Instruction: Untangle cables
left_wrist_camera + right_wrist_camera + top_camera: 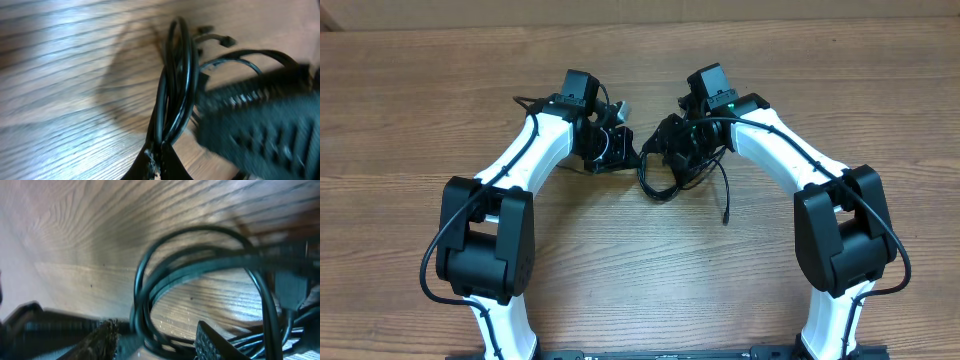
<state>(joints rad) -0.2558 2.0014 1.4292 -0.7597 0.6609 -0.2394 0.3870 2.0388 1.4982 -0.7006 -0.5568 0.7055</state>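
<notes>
- While the left gripper (159, 159) clenches a bundle of the cables (176, 85), they lie central on the counter (420, 80) between both arms.
- Around a loop, the right gripper (155, 339) sits too blurred to tell whether it grips.
- One loose end (727, 205) trails toward the near side.
- Broad wood spreads left, right and nearer; counter edges lie well apart.

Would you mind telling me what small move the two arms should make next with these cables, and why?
Probably ease the two hands slightly apart. The left hand looks pinched on several strands of the cables, a loop runs between the fingers of the right hand, and the tangle sits bunched between both, one plug end trailing free. A gentle pull may open the loops.
</notes>
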